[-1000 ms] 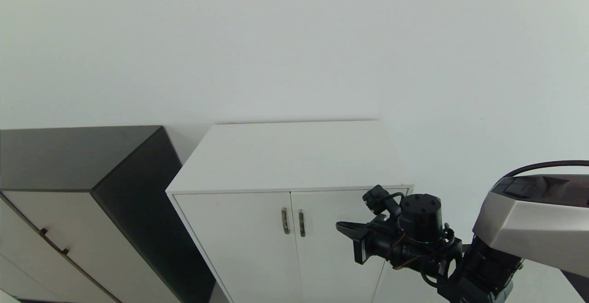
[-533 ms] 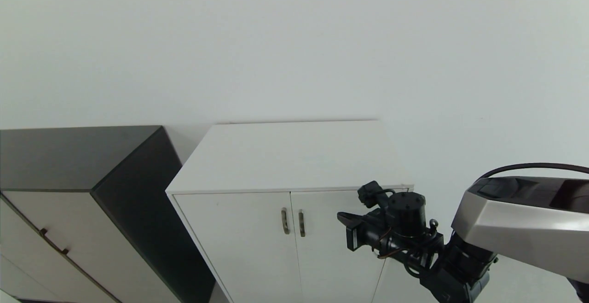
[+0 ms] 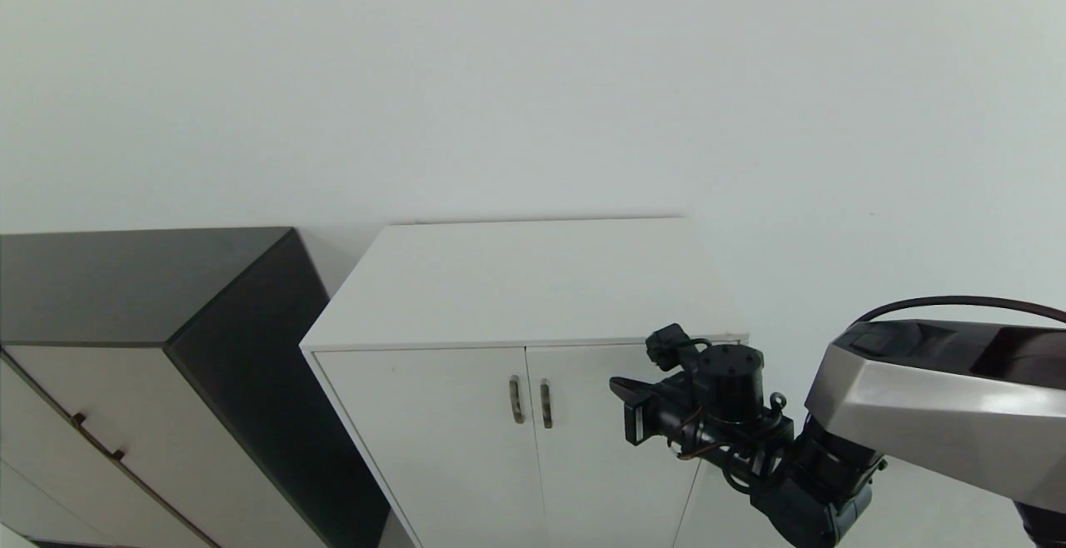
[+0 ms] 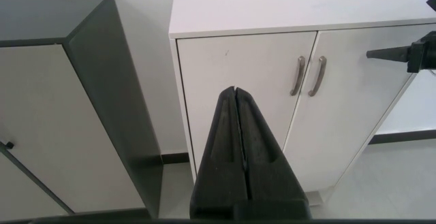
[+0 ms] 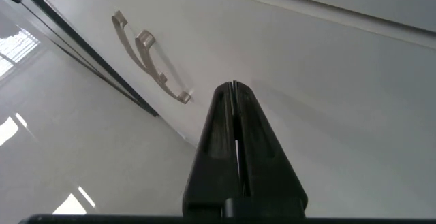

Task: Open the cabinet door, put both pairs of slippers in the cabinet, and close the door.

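Note:
A white cabinet [image 3: 516, 281] stands against the wall with both doors shut. Two metal handles [image 3: 545, 403] sit side by side at the middle seam. My right gripper [image 3: 618, 384] is shut and empty. It hovers in front of the right door, a little to the right of the handles and at about their height, pointing left. In the right wrist view its closed tip [image 5: 234, 86] lies close to the door, just beside the nearer handle [image 5: 160, 67]. My left gripper [image 4: 235, 91] is shut and empty, held well back from the cabinet [image 4: 272, 6], facing the left door.
A dark grey cabinet [image 3: 125, 281] with a pale front stands right beside the white one on the left. A plain white wall is behind both. Bare glossy floor [image 4: 381, 183] lies in front of the cabinet.
My right arm has shifted left and its gripper has stayed at about the same height in front of the right door. The doors are as before.

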